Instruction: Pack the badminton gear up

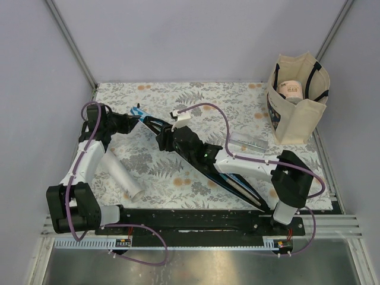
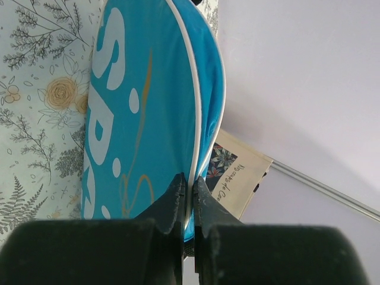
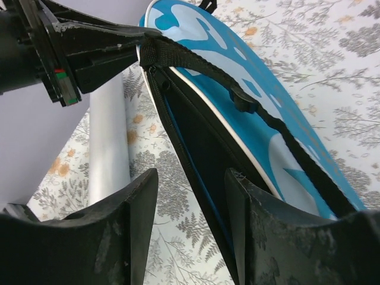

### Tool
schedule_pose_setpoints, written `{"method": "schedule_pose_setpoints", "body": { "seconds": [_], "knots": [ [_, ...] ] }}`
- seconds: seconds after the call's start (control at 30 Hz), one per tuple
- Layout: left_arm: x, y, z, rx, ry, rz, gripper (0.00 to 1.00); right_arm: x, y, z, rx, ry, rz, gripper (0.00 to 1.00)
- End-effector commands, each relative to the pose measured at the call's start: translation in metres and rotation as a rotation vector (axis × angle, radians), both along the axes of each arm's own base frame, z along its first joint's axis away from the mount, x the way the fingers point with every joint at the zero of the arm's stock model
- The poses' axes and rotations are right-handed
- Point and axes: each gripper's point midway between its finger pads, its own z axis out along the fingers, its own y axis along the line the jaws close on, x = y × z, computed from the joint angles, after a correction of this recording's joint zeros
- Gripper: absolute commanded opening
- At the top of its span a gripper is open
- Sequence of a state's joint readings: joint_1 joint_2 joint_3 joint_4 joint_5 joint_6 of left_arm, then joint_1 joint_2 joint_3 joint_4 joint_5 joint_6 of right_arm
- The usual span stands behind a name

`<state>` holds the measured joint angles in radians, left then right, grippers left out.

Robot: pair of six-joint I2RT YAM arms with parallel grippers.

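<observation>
The blue "SPORT" cover lies slanted across the table, its mouth end raised. My left gripper is shut on the cover's white-piped edge, and its fingertips pinch that rim. The right wrist view shows it holding the top end by the black strap. My right gripper is open, and its fingers straddle the cover's black open edge. The white tube lies to the left of the cover and also shows in the right wrist view. No rackets or shuttlecock show.
The beige tote stands at the back right with a pale roll inside; it also shows in the left wrist view. A small clear packet lies near it. Floral cloth covers the table, and walls close it in.
</observation>
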<state>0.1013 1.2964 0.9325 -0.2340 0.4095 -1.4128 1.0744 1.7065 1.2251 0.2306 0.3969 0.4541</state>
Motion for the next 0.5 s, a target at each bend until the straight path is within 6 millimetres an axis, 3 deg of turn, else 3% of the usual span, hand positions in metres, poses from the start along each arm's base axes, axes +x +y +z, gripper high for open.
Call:
{"method": "schedule_pose_setpoints", "body": {
  "seconds": [0.0,0.23,0.47],
  "knots": [
    [-0.007,-0.01,0.03,-0.1,-0.057,0.006,0.0,0.012,0.024,0.041,0.197,0.007,0.005,0.56],
    [-0.014,-0.012,0.022,-0.124,-0.05,0.008,0.0,0.028,0.031,0.043,0.266,0.023,-0.007,0.61],
    [-0.02,-0.014,0.022,-0.137,-0.056,0.003,0.0,0.039,0.041,0.042,0.307,0.053,0.001,0.6]
  ]
}}
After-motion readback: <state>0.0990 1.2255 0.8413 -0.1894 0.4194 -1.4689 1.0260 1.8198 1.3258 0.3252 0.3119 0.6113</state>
